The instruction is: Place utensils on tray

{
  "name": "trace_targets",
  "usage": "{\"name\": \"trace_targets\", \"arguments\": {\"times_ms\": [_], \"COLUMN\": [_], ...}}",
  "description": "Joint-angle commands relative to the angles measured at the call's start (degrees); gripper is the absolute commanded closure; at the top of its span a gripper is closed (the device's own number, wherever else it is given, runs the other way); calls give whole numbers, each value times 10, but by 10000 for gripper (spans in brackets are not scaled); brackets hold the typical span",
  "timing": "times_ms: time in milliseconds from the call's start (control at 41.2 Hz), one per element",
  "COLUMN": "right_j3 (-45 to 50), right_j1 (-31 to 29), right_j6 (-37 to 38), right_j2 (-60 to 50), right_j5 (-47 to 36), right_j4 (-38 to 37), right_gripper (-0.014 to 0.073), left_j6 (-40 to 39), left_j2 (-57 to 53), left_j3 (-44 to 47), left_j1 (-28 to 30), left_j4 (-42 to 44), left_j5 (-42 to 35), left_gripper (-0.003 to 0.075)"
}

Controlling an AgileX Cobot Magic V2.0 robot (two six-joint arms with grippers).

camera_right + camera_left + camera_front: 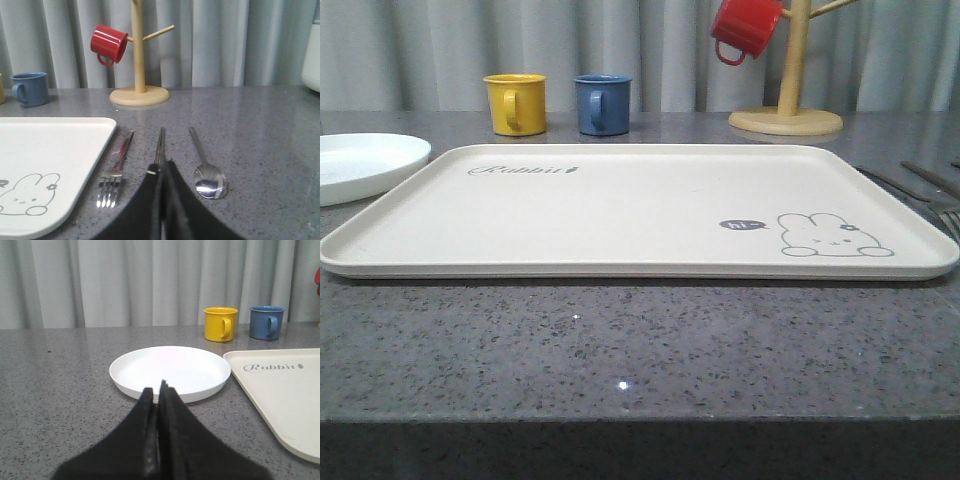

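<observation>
step: start, tray point(620, 215) bare | left gripper point(159, 390) pressed together, plate point(170, 371) at its 12 | right gripper point(162, 167) pressed together over chopsticks point(160, 142), fork point(116, 167) at 9, spoon point(207, 177) at 3 | next: spread jaws, pinch one utensil

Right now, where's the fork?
In the right wrist view the fork lies on the counter between the tray edge and the chopstick pair.

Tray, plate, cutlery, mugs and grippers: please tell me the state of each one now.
Tray: bare, flat on the table.
Plate: empty, beside the tray.
Fork: on the table, off the tray.
Chopsticks: on the table, off the tray.
Spoon: bowl up, on the table.
Red mug: hung on the rack.
Yellow mug: upright.
Blue mug: upright.
Left gripper: shut, empty.
Right gripper: shut, empty.
</observation>
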Motion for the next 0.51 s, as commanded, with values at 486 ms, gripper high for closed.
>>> {"name": "trace_targets", "arguments": {"times_ms": [486], "right_j3": [0], "right_j1": [-2], "right_j6": [-1], "right_j2": [-10], "right_j5": [-56], "right_j4": [-7], "right_gripper": [662], "left_j6": [-5], "left_j2": [-13], "left_j3": [-2], "left_j1": [-3], "left_j4": [-5], "left_j5": [-48], "left_gripper": [738]}}
